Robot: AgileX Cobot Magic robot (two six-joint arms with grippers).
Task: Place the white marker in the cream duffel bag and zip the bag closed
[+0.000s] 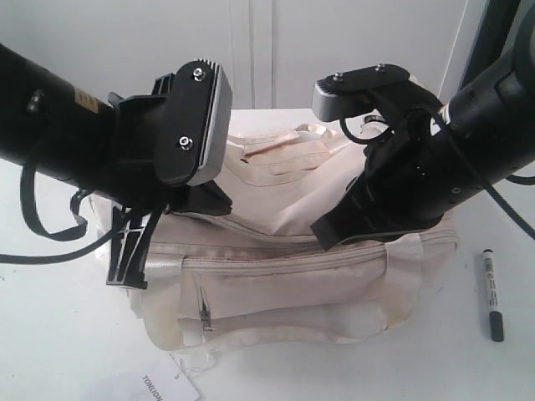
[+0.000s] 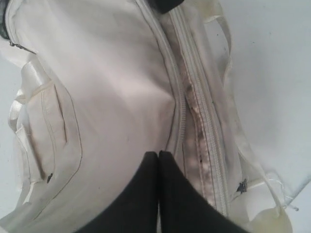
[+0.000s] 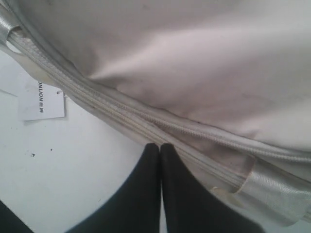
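A white table (image 1: 50, 334) before a pale wall (image 1: 109, 33) carries the scene. The cream duffel bag (image 1: 276, 284) is slumped at the middle of the table, with its paper tag (image 1: 150, 386) lying on the surface in front of it. The white marker (image 1: 492, 294) lies flat on the table to the right of the bag, apart from it and not held. Both arms are bent over the bag. The left gripper (image 2: 159, 154) is seen with its fingers pressed together over the fabric just beside the main zip (image 2: 194, 97), and nothing is visibly pinched between them. The right gripper (image 3: 160, 145) is likewise closed and empty, its tips at a zip line. The marker is judged light, rigid, smooth and liable to roll, so it would best be pinched across the barrel near its middle. The bag is judged soft and yielding, so the zip should be drawn by its pull while the cloth beside it is held taut. Whether the main zip is open enough for the marker cannot be told.
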